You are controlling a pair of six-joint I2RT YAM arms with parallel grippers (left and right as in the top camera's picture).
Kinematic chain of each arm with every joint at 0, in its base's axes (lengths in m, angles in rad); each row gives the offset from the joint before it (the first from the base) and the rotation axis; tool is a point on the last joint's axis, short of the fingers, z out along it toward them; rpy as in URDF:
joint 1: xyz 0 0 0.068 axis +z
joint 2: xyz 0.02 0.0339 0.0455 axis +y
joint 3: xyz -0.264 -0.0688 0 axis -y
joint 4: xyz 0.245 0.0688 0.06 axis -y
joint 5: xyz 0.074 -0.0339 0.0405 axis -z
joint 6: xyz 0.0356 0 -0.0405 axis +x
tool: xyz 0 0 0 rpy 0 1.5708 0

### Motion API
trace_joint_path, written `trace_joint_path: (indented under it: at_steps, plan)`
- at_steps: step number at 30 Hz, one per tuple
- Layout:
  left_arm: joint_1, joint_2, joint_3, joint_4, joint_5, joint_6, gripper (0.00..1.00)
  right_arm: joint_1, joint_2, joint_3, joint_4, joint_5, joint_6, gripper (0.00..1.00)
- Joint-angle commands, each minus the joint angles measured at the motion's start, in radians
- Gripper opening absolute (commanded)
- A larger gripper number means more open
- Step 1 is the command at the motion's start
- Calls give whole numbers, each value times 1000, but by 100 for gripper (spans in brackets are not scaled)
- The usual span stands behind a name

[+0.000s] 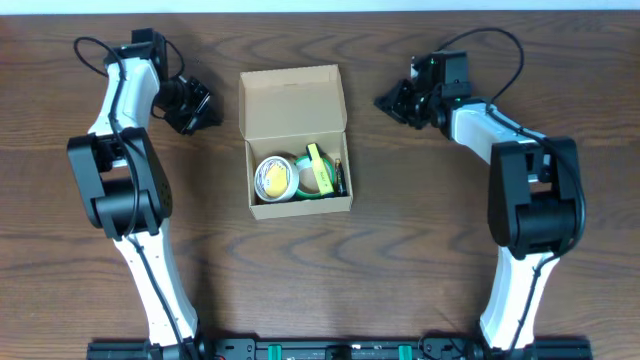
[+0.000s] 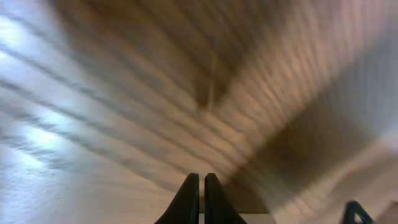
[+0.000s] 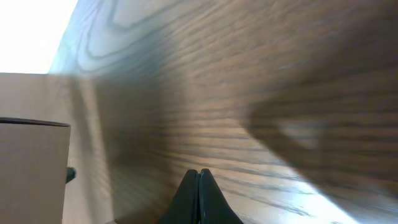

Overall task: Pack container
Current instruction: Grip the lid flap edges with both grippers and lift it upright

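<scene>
text: none legible | labels: none | brands: none | numbers: none | signs: none

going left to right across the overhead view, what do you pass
left gripper → container, and inside it: whitish roll → green and yellow item → thin dark item → right gripper

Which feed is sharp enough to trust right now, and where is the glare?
Overhead: sharp, evenly lit, the container and its contents clear. Left wrist: table grain smeared by blur, pale glare at left, only the left gripper crisp. Right wrist: blown-out white top left, table soft, right gripper crisp.
</scene>
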Motion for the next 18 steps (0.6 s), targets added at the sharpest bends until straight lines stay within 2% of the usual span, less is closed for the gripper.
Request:
trace_joint_path:
  at_steps: [1,8,18]
  plan:
    - [0,5,2,14,87,11,6,25,35,16,35,-86,80,1]
    - [-41,30,0,32,114,27,6,92,47,16,126,-93,124,1]
    - [-95,98,-1,57,340,50,6,130,47,16,196,-129,140,1]
